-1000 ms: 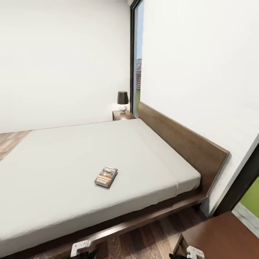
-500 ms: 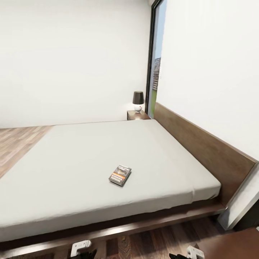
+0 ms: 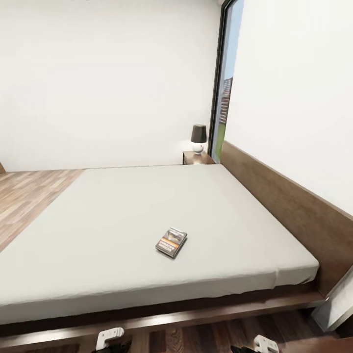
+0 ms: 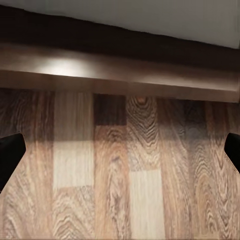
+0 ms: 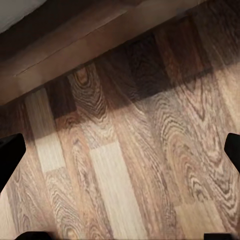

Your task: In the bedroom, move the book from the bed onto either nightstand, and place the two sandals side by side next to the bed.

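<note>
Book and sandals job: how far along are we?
Nothing looks done. The book lies flat on the bed; the nightstand at the far corner carries just a lamp. Nothing in hand: left gripper and right gripper are open over the floor. Both steps remain.

no text is reading clearly anywhere. the book [image 3: 171, 242], lying a little below the centre of the head view on the bed [image 3: 122, 220], is showing an orange band and pale marks on its dark cover, but the lettering is coming out too small and blurred to make out. no labels, numbers or signs are showing on anything else.
</note>
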You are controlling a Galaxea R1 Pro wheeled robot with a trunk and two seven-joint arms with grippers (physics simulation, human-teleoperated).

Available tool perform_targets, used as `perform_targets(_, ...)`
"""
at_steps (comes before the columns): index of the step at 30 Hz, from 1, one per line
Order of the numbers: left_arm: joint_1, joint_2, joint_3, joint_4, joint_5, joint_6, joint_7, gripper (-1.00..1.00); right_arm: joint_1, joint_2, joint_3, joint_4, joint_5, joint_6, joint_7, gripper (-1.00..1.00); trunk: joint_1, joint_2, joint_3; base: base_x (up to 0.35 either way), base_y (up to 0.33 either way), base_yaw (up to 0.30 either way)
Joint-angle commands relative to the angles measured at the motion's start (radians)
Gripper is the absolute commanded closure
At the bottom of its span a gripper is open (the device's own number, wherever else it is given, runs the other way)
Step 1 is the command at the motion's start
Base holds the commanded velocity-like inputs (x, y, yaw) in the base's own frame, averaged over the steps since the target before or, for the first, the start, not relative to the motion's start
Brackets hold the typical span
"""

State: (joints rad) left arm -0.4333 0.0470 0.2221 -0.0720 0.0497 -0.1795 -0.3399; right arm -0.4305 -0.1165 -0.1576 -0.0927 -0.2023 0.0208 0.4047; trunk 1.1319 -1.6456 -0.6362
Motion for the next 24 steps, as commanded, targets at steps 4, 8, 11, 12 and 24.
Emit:
perform_targets(4, -0.001, 0.001, 0.002, 0.001, 0.005, -0.001, -0.005, -1.0, -0.001, 0.0, -0.005, 0.001, -0.005, 0.002, 0.005, -1.0, 0.0, 0.0, -0.001, 0.257, -0.069, 0.002)
perform_targets(8, -0.001, 0.001, 0.002, 0.001, 0.006, -0.001, -0.005, -1.0, -0.001, 0.0, -0.005, 0.001, -0.005, 0.002, 0.005, -1.0, 0.0, 0.0, -0.001, 0.069, -0.011, 0.0)
perform_targets(11, -0.001, 0.002, 0.003, 0.001, 0.006, -0.001, -0.005, -1.0, -0.001, 0.0, -0.005, 0.001, -0.005, 0.002, 0.005, -1.0, 0.0, 0.0, -0.001, 0.17, -0.002, 0.0)
perform_targets(12, -0.001, 0.002, 0.003, 0.001, 0.006, -0.001, -0.005, -1.0, -0.001, 0.0, -0.005, 0.001, -0.005, 0.002, 0.005, -1.0, 0.0, 0.0, -0.001, 0.265, -0.001, 0.0)
perform_targets(24, -0.001, 0.002, 0.003, 0.001, 0.006, -0.001, -0.005, -1.0, -0.001, 0.0, -0.005, 0.001, -0.005, 0.002, 0.005, -1.0, 0.0, 0.0, -0.001, 0.313, 0.0, 0.0)
